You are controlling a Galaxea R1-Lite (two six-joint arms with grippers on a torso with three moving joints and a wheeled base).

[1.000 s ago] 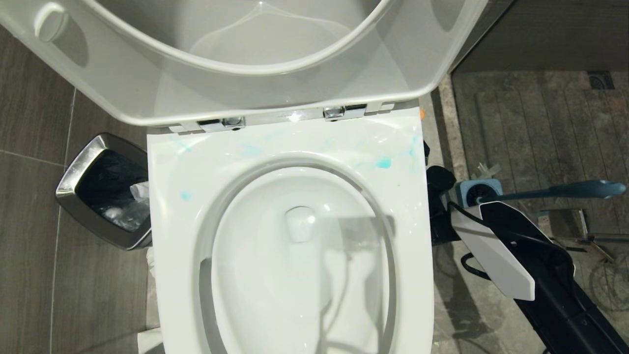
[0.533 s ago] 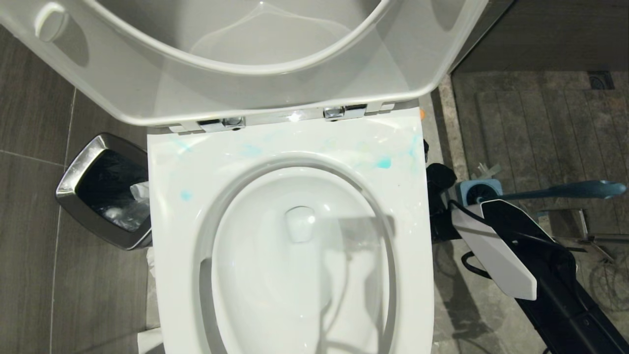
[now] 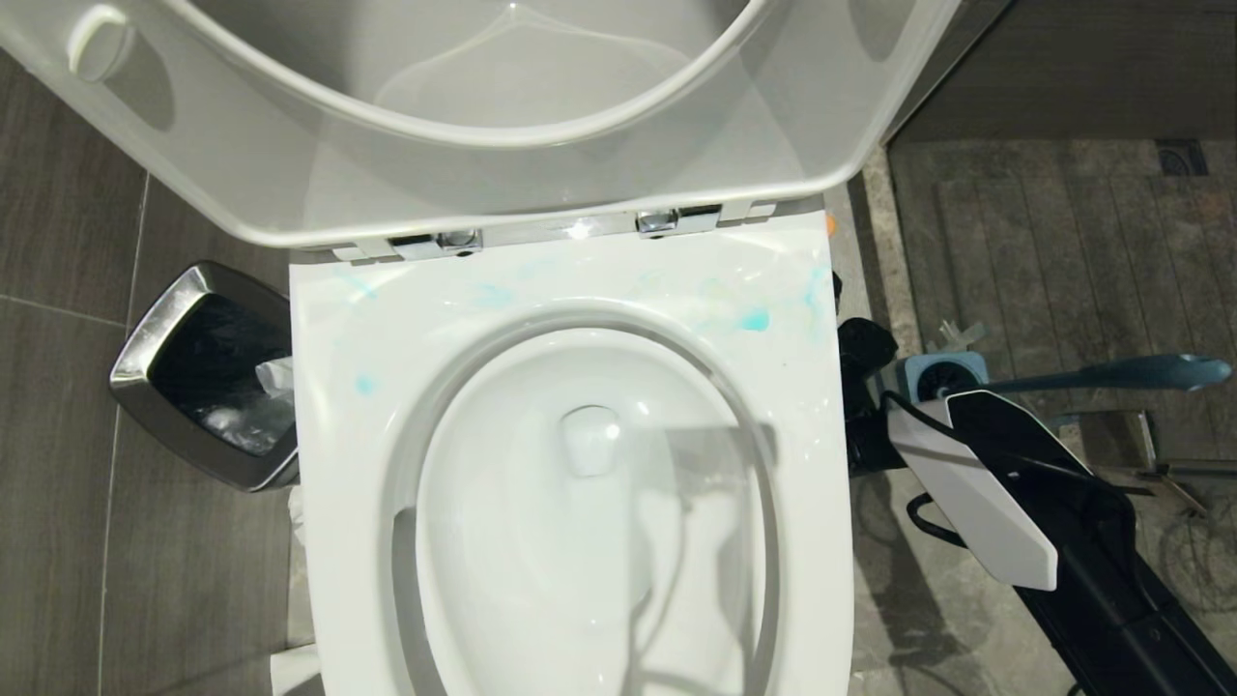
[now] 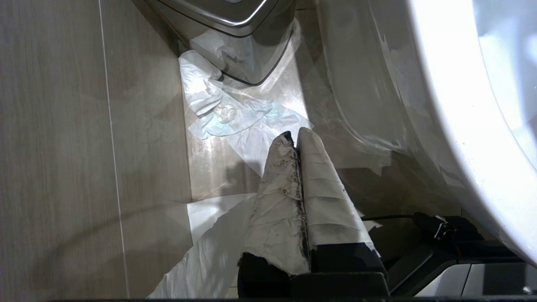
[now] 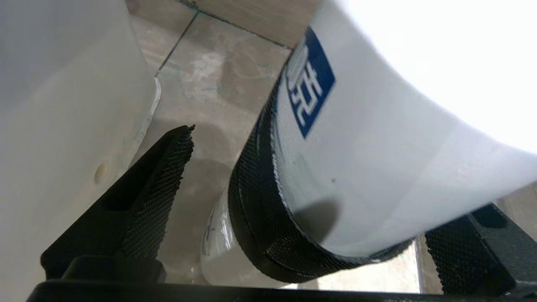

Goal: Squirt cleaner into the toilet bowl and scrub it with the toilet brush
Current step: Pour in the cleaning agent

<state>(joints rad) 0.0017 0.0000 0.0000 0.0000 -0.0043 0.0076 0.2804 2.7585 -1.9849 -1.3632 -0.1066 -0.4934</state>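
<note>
The white toilet bowl [image 3: 338, 464] fills the head view, its seat and lid raised. Turquoise cleaner [image 3: 753, 319] is smeared along the back rim, with another spot [image 3: 364, 385] on the left rim. To the right of the bowl the toilet brush [image 3: 1111, 374] stands in its grey-blue holder [image 3: 952, 372], handle pointing right. My right arm [image 3: 976, 493] reaches down between the bowl and the holder. In the right wrist view my right gripper [image 5: 310, 188] is open around a white container [image 5: 377, 159] with a black textured band and a blue label. One finger [image 5: 159, 184] stands apart from it. My left gripper [image 4: 293, 140], its fingers taped white, hangs shut and empty near the floor.
A chrome-rimmed waste bin [image 3: 155, 358] with a black liner stands left of the bowl. Crumpled white tissue [image 4: 235, 117] lies on the floor between the bin [image 4: 235, 21] and the bowl's base [image 4: 369, 105]. A raised stone kerb [image 3: 884, 251] borders the shower floor on the right.
</note>
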